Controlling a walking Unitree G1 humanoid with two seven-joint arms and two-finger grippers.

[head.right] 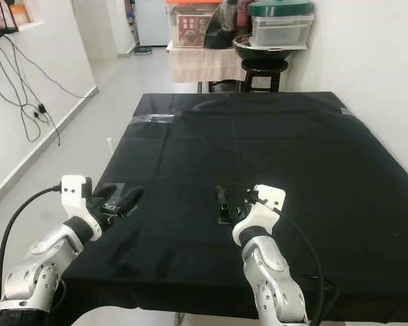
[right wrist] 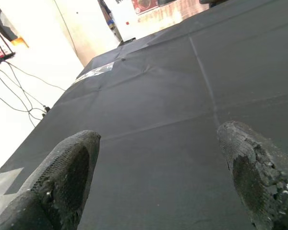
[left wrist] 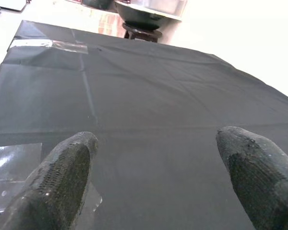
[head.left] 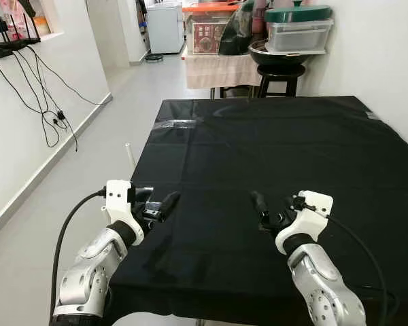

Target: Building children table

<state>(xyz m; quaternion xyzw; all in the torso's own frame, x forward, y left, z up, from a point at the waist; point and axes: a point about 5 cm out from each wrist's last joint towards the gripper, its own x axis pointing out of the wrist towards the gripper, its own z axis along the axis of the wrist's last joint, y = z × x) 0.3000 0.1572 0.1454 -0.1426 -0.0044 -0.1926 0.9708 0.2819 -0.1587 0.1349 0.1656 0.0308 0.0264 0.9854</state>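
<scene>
Table (head.left: 279, 156) under black cloth (head.left: 211, 265); both pincers spread, empty.

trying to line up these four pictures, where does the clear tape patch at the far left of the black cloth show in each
Left eye view: clear tape patch by the cloth's far left edge.
Right eye view: same far left edge.
Left wrist view: pale strip near the far corner.
Right wrist view: shiny patch at the far edge.
Shared landmark: the black cloth and its fold creases.

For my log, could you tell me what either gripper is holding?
Nothing: left gripper and right gripper are both open over the black cloth.
</scene>
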